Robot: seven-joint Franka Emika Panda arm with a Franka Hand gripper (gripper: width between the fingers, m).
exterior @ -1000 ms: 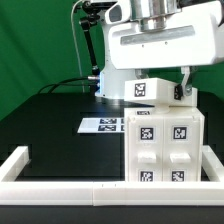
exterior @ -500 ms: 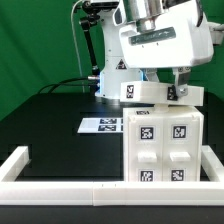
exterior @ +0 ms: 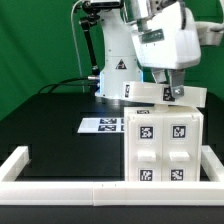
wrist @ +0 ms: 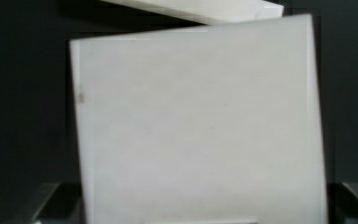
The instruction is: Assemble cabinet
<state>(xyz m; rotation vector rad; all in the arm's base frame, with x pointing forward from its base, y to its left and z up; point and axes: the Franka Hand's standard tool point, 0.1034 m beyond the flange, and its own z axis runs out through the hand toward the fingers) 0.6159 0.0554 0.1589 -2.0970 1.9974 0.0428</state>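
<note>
The white cabinet body point(exterior: 165, 145) stands at the exterior view's right, against the front frame, with several black-and-white tags on its near face. My gripper point(exterior: 173, 88) hangs just above its top and is shut on a smaller white cabinet part point(exterior: 150, 94), a flat tagged slab held low over the body's top. I cannot tell if the slab touches the body. In the wrist view the same part point(wrist: 194, 120) fills most of the picture as a plain white panel. The dark fingers point(wrist: 51, 205) show at both its sides. Another white piece point(wrist: 194, 8) shows beyond it.
The marker board point(exterior: 100, 125) lies flat on the black table behind the cabinet. A low white border frame point(exterior: 60, 185) runs along the front and sides. The arm's white base point(exterior: 115, 60) stands at the back, before a green backdrop.
The hand has turned in place and tilted. The held part has turned with it and now lies longer and flatter across the cabinet body's top.
</note>
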